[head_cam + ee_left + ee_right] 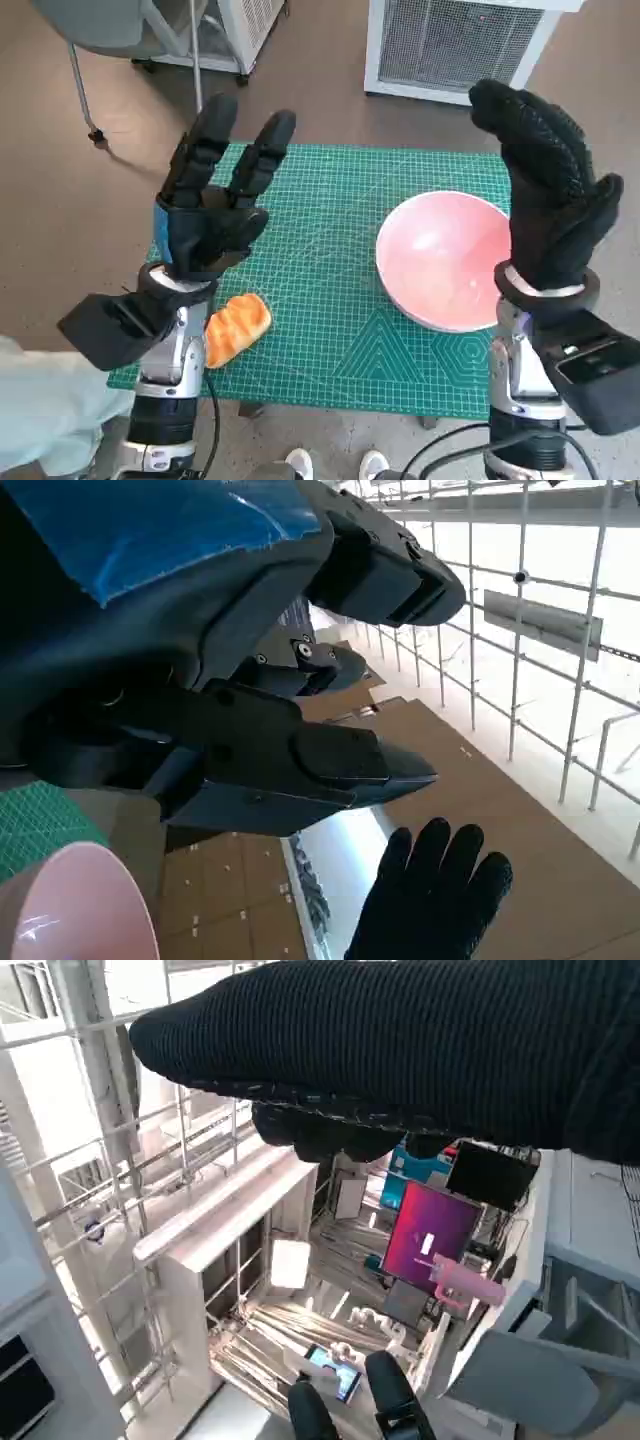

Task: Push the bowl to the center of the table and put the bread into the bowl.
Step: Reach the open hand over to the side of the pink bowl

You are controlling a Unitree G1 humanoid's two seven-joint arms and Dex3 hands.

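1. The pink bowl (443, 259) sits on the green mat (330, 300) covering the worktop, toward the robot's right side and off-centre. It lies just to the inside of the right robot hand (548, 200), between that hand and the middle of the mat.
2. The right robot hand is raised above the worktop's right edge, palm turned inward toward the bowl, its gloved fingers extended upward and holding nothing. In the head view it overlaps the bowl's outer rim, but I cannot tell whether it touches it; it looks lifted clear.
3. The bread (236, 327) lies on the mat's near-left part, just beside the left forearm and below the left robot hand (215, 200). Its long axis runs diagonally, from near-left to far-right.
4. The left robot hand is also lifted, fingers spread and pointing away from the robot, gripping nothing. The left wrist view shows those fingers (300, 760) apart in the air, with a slice of the bowl's rim (70, 905) and the other glove (435, 900) beyond.
5. The relation that matters: the bowl must travel leftward, away from the right robot hand toward the centre, so the right hand is the nearer one and is already on the correct, outer side for the push.
6. The bread is well apart from the bowl, on the left hand's side, so that hand is likely the one for the pick-up.
7. Neither step appears done yet.
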